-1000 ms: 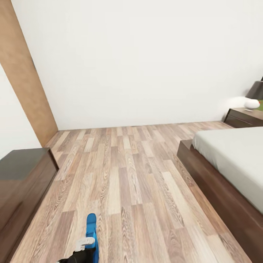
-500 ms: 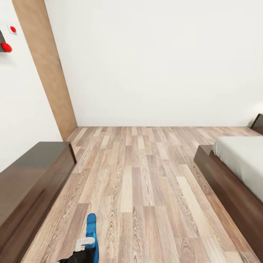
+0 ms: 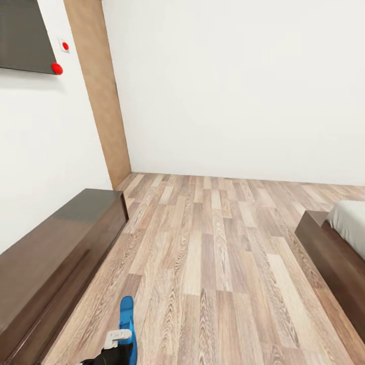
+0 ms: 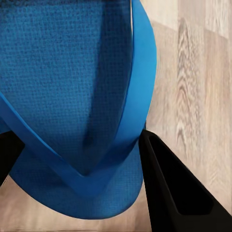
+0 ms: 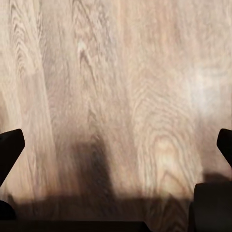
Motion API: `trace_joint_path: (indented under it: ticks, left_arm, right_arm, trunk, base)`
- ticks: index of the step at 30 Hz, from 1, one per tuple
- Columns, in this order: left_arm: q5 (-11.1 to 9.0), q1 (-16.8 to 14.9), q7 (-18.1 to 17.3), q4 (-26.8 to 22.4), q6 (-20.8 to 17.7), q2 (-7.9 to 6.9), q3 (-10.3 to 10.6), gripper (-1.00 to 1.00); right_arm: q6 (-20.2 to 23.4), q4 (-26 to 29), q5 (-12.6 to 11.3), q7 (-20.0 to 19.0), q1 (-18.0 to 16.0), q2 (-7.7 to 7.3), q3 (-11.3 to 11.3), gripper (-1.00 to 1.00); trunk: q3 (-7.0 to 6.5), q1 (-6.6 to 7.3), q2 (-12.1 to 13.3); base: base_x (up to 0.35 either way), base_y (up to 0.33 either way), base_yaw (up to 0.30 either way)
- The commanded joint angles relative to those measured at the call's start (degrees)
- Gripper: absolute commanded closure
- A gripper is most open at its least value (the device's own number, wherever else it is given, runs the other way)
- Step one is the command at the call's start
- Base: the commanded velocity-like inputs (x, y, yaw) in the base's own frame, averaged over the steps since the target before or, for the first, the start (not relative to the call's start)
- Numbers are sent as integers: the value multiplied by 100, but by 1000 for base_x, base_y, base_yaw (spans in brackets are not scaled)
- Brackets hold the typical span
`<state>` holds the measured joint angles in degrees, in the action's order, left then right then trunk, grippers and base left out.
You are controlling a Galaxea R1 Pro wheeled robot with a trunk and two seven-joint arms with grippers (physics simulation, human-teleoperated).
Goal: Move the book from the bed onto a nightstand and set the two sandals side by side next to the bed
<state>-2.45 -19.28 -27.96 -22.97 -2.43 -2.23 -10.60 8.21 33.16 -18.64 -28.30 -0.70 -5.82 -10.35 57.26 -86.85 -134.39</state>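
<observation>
Here one blue sandal (image 4: 72, 96) is clamped in the left gripper (image 4: 79, 164), carried above the floor (image 3: 213, 263) for placing beside the bed (image 3: 329, 248); the right gripper (image 5: 116, 145) is spread wide, empty.

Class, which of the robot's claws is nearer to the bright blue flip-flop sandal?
Left. The left claw is shut on the bright blue flip-flop sandal; the right claw hangs open over bare wood-plank floor, away from it.

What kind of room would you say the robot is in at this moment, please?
Most likely a bedroom: a low dark-framed bed with a pale mattress sits on the right, a long dark wooden cabinet lines the left wall, and wood-plank floor runs between them.
</observation>
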Motion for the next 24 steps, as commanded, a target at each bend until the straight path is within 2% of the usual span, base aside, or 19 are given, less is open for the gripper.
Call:
trace_joint_path:
  ticks: [1,24]
  left_arm:
    - [-19,-5,-42,3,-20,3,-29,100]
    - [-19,-5,-42,3,-20,3,-30,100]
  right_arm:
    - [58,5,-60,-26,0,2,-19,-100]
    - [57,6,-61,-21,0,-2,-21,-100]
  trunk:
    - [5,1,-2]
    - [5,1,-2]
  base:
    - [0,0,295]
    - [0,0,295]
